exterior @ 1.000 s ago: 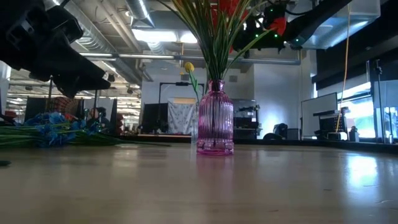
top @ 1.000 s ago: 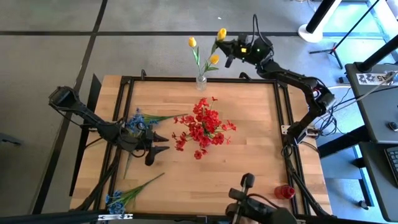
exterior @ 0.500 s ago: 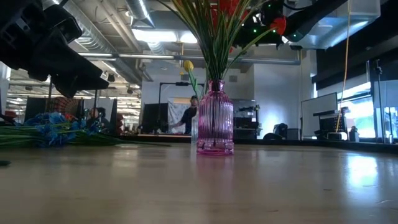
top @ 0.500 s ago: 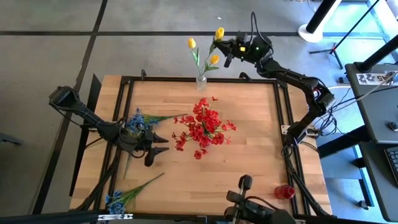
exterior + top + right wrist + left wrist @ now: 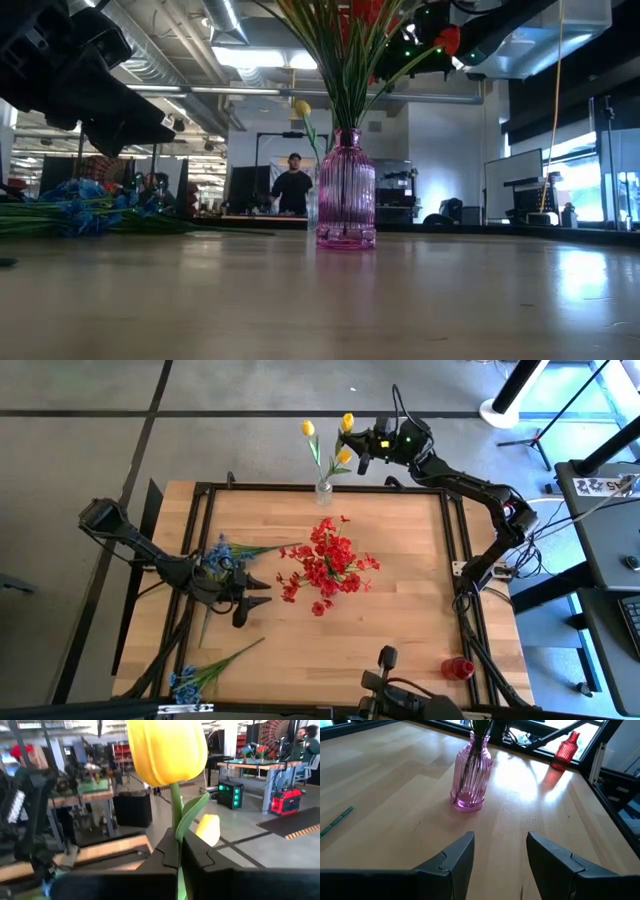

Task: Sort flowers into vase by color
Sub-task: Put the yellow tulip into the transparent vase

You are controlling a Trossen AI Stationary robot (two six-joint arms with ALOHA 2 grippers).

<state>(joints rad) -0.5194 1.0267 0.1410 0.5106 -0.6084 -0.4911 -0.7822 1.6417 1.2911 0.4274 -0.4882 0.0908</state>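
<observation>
While my right gripper (image 5: 362, 445) hangs beyond the far edge of the worktop (image 5: 400, 620), its fingers (image 5: 200, 857) are pressed fully together on the green stem of a yellow tulip (image 5: 167, 747). From above, that tulip's head (image 5: 347, 422) sits just to the left of the gripper, close to two other yellow tulips (image 5: 309, 428) that stand in a small clear vase (image 5: 323, 488) at the far edge. I see a second yellow head low behind the held one in the right wrist view.

My left gripper (image 5: 255, 594) hovers over the left half of the worktop, fingers (image 5: 457, 857) partly open with nothing between them; they point toward the pink ribbed vase (image 5: 470, 777). That vase stands upright near the middle of the worktop and holds the red flowers (image 5: 325, 565), whose spray covers it from above. In the low view I can see green stems rising out of its neck.

One bunch of blue flowers (image 5: 222, 552) lies flat on the worktop just beside the left arm, on its far side, stems pointing right. Another blue bunch (image 5: 190, 680) lies at the near left corner. A small red bottle (image 5: 458, 668) stands at the near right corner. Across the room behind the worktop, a person (image 5: 292, 185) in dark clothes stands far off.
</observation>
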